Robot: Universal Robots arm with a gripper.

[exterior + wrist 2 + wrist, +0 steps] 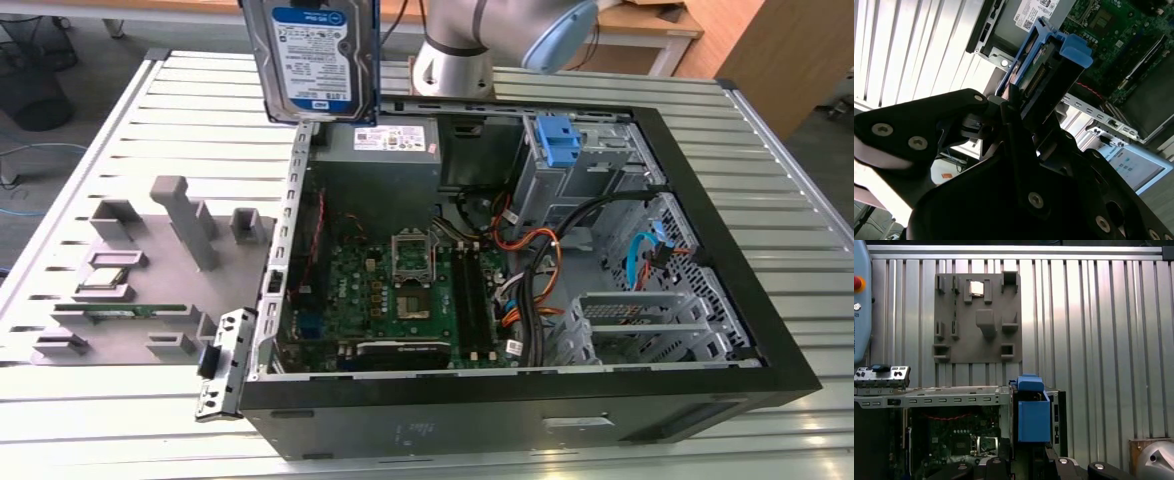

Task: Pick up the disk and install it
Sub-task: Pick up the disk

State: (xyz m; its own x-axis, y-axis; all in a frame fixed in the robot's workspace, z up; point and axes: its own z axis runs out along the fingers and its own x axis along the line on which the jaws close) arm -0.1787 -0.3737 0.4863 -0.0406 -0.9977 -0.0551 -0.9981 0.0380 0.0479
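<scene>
Black bolted gripper [1021, 107] links loom closest in the second wrist view. The jaws are clamped on the disk [1046, 60], and its blue plastic carrier and bare connector edge stick out beyond them. In the exterior view the disk hangs upright in the air over the computer case's [534, 420] far corner, at the exterior view's left. Its white-and-blue label on flat silver metal faces the camera. The case, a black open box lying on the ribbed metal table [160, 140], holds a green motherboard [400, 290], orange cables [514, 245], a grey power supply [380, 150] and a blue bracket [557, 140]. Beside it, toward the table's edge at the exterior view's left, a grey moulded holder plate [167, 285] carries a square chip [110, 282] in one pocket.
</scene>
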